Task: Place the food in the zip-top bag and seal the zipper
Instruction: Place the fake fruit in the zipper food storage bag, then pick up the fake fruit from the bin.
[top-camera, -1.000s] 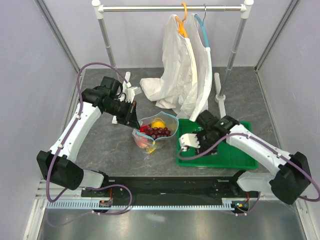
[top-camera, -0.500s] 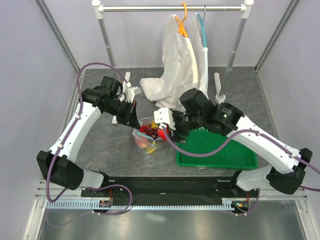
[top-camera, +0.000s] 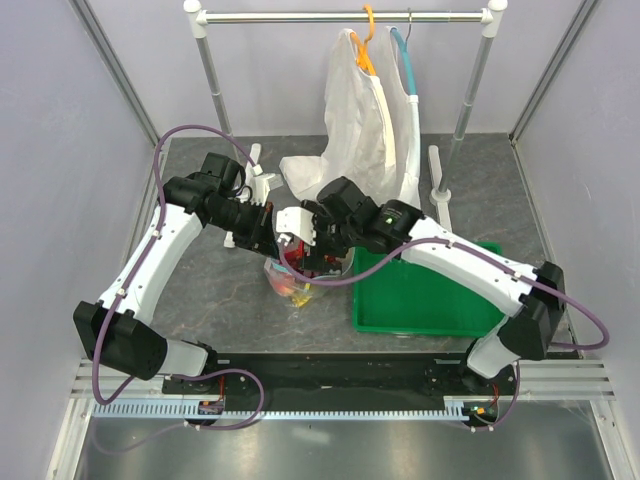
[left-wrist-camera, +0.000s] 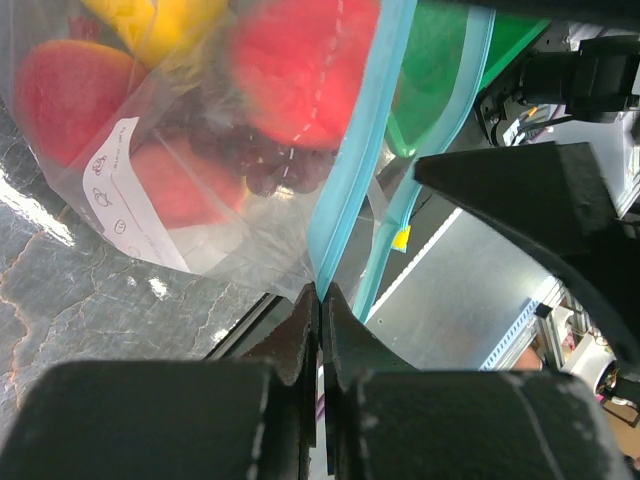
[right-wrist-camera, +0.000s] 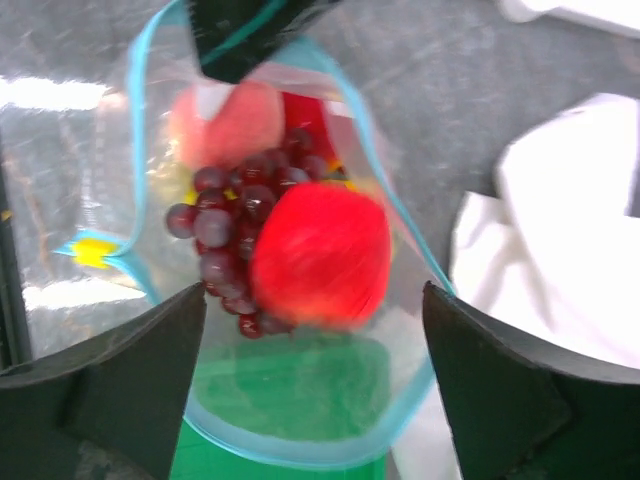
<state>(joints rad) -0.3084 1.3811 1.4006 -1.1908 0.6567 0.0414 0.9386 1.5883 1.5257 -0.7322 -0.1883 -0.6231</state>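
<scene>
The clear zip-top bag (top-camera: 297, 281) hangs with its mouth up at the table's middle. My left gripper (top-camera: 262, 232) is shut on the bag's teal zipper strip (left-wrist-camera: 345, 190) at one end and holds the mouth up. Through the bag wall I see the red fruit (left-wrist-camera: 300, 70), the yellow piece (left-wrist-camera: 160, 20), the peach (left-wrist-camera: 70, 90), the grapes (left-wrist-camera: 250, 155) and a white label (left-wrist-camera: 125, 190). My right gripper (top-camera: 305, 245) is open right above the open mouth. Below it, the blurred red round fruit (right-wrist-camera: 320, 255) rests on the grapes (right-wrist-camera: 222, 230), beside the peach (right-wrist-camera: 225, 120), free of my fingers (right-wrist-camera: 110, 380).
A green tray (top-camera: 440, 300) lies right of the bag, and its green shows through the bag (right-wrist-camera: 290, 390). White garments (top-camera: 360, 150) hang on a rack (top-camera: 215, 80) at the back and spread on the table close behind the bag (right-wrist-camera: 560, 250).
My right arm swung left from over the green tray to above the bag mouth. The red fruit is now in the bag below its open fingers. The left arm held still.
</scene>
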